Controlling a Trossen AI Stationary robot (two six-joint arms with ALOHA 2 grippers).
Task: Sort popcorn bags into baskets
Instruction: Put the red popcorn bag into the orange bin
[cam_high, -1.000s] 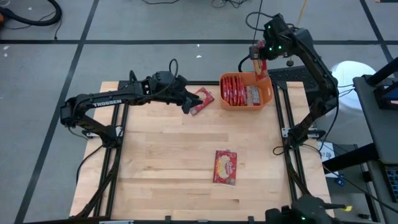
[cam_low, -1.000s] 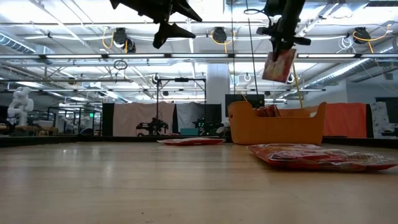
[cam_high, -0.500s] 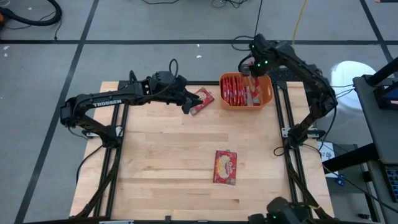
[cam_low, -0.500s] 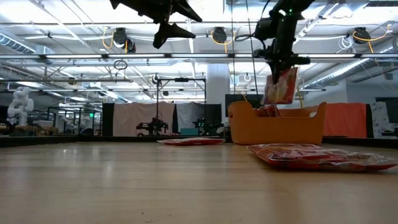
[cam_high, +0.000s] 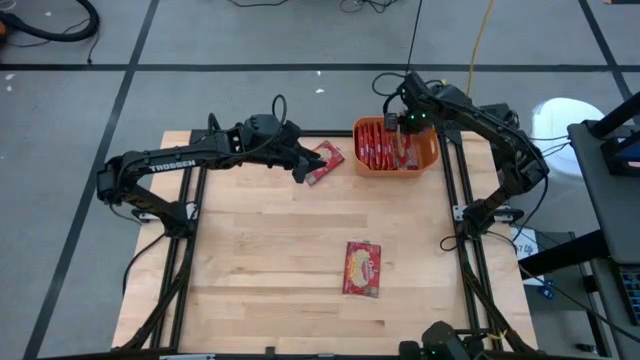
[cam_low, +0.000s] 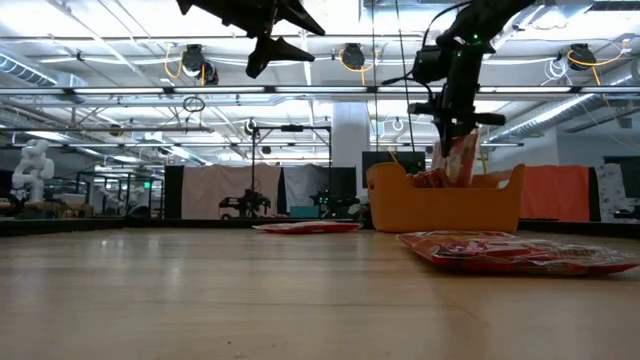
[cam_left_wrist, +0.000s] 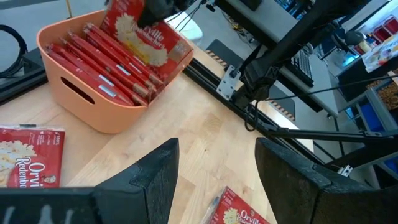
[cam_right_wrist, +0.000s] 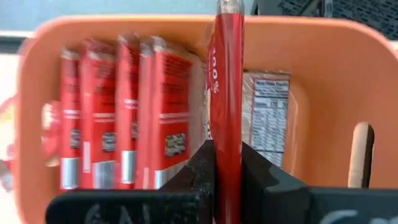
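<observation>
Edgewise, a popcorn bag (cam_right_wrist: 227, 93) sits pinched between the right gripper (cam_right_wrist: 227, 163) jaws, over the orange basket (cam_high: 432, 150). Left gripper (cam_left_wrist: 214, 165) hovers spread above the wooden table (cam_high: 270, 250).

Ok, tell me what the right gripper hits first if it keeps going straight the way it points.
Probably the floor of the orange plastic tub: the right gripper, shut on an upright red popcorn packet, points into the gap beside the standing packets.

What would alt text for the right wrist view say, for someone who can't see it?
The right gripper holds a red popcorn bag edge-on between its jaws, directly over the orange basket. Several more red bags stand on edge in a row inside the basket, and one packet at the far end shows its nutrition label.
</observation>
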